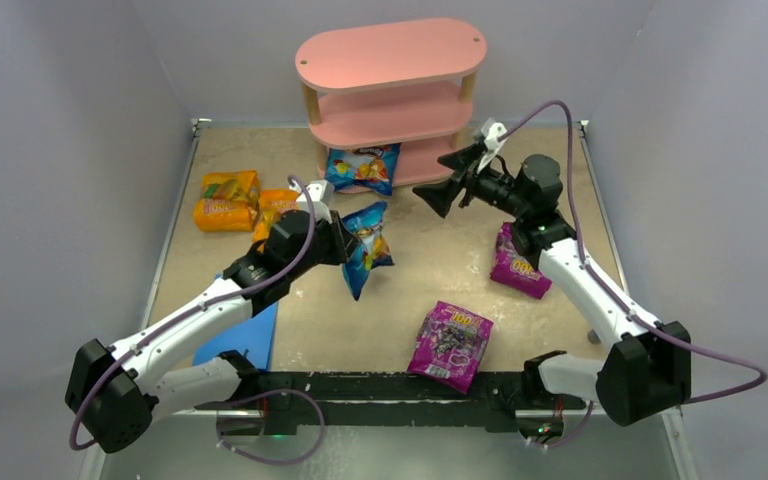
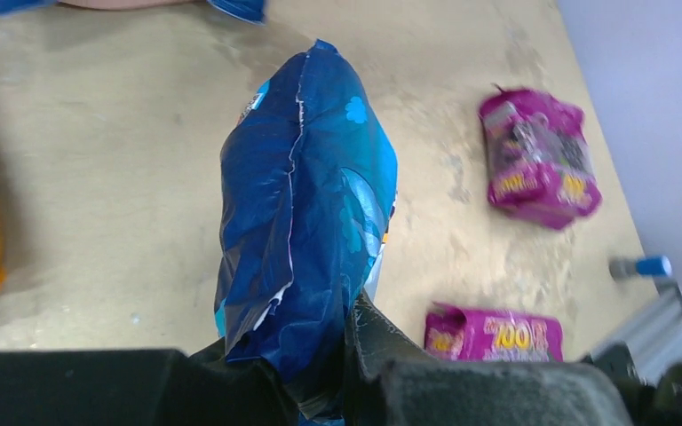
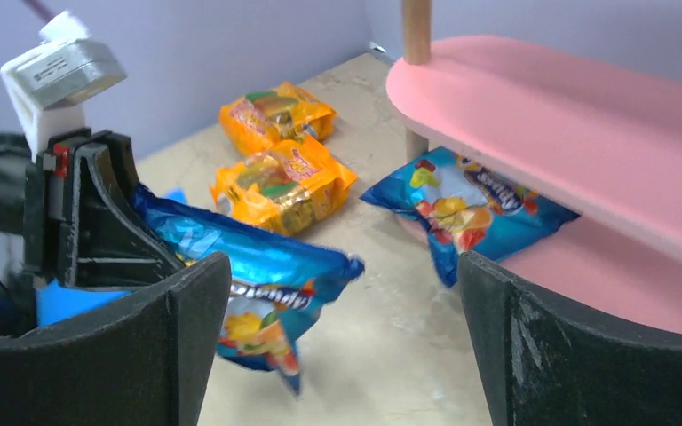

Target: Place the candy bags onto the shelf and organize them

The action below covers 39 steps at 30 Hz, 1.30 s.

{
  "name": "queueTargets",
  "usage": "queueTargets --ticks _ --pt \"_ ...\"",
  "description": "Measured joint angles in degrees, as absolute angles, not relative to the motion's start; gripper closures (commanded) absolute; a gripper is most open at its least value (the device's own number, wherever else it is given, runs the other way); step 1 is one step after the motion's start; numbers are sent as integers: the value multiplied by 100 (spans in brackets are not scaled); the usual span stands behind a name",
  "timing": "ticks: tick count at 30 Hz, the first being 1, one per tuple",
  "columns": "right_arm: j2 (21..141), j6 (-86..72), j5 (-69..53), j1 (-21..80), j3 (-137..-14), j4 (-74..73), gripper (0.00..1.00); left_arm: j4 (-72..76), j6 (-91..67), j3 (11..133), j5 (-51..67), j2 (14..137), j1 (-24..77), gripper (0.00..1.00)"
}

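Blue candy bag [image 1: 368,250] aloft, bound for the shelf [image 1: 390,55].
The left fingers [image 1: 338,243] were clamped on it above the counter [image 1: 430,270]; next it likely needed carrying toward 12 o'clock, where a second blue bag [image 1: 363,167] leaned half on the bottom tier. The right fingers [image 1: 432,196], apart and empty, hovered at 1 o'clock beside that route.

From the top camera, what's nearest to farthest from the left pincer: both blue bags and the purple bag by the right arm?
1. held blue bag: gripped in the left pincer.
2. shelf-side blue bag: behind, at the shelf's bottom board.
3. right purple bag: farthest, across on the right.
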<state>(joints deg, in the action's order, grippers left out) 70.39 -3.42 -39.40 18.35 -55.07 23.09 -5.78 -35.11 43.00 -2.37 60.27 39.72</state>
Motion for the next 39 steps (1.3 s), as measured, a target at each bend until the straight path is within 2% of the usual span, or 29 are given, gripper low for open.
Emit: queueTargets --ticks 7,13,23,33,39 --pt "7065 -2934 -3000 1828 -4390 3531 1 -1079 -4239 4899 -1824 6027 3972 100" --pt "7118 -4571 -2552 1949 -3763 4053 1 -443 -4609 5054 -2432 6045 3964 100" --pt "7614 -6593 -1855 3400 -3173 6394 1 1105 -5107 5057 -1844 6173 3966 100" --pt "7579 -7728 -722 3693 -2786 7883 1 2639 -5411 4939 -1011 6147 3970 100" --pt "7957 -8246 -548 3697 -2797 8567 1 3472 -5616 4451 -346 5922 3977 100"
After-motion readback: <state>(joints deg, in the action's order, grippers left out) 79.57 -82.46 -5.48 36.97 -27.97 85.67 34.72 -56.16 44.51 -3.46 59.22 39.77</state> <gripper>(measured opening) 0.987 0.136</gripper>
